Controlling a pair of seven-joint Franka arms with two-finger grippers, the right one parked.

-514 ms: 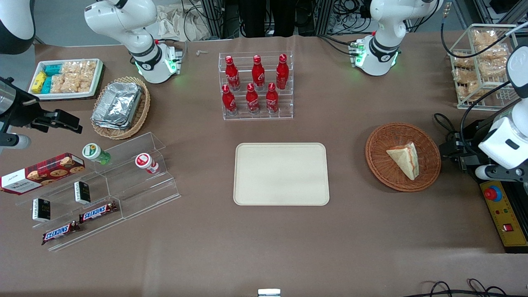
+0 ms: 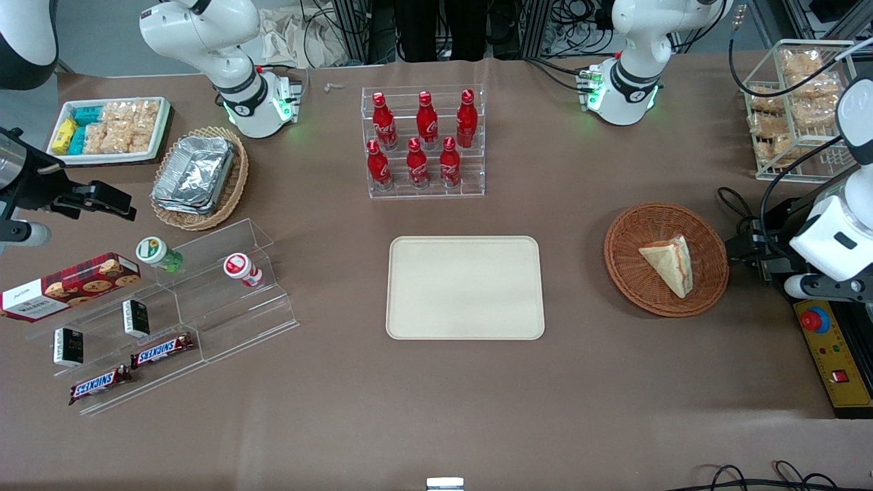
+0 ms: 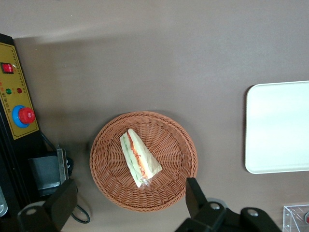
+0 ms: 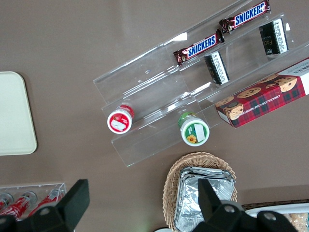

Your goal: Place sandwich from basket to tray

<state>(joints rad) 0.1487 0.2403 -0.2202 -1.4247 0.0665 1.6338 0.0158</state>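
The sandwich (image 2: 670, 264), a pale wedge with reddish filling, lies in the round reddish-brown basket (image 2: 627, 239). The cream tray (image 2: 465, 286) sits flat beside the basket, toward the parked arm's end, and holds nothing. My gripper (image 2: 750, 249) hovers just outside the basket's rim, on the working arm's side. In the left wrist view the gripper (image 3: 129, 184) is open, its two fingers spread wider than the basket (image 3: 106, 145), with nothing between them. The sandwich (image 3: 139, 157) and an edge of the tray (image 3: 277, 125) show there too.
A yellow control box with a red button (image 2: 829, 348) lies close to my arm. A wire rack of snack bags (image 2: 794, 102) and a clear rack of red bottles (image 2: 424, 140) stand farther from the camera. Clear steps with snacks (image 2: 170, 307) lie toward the parked arm's end.
My arm's wrist has not moved. The sandwich, basket and tray have not moved.
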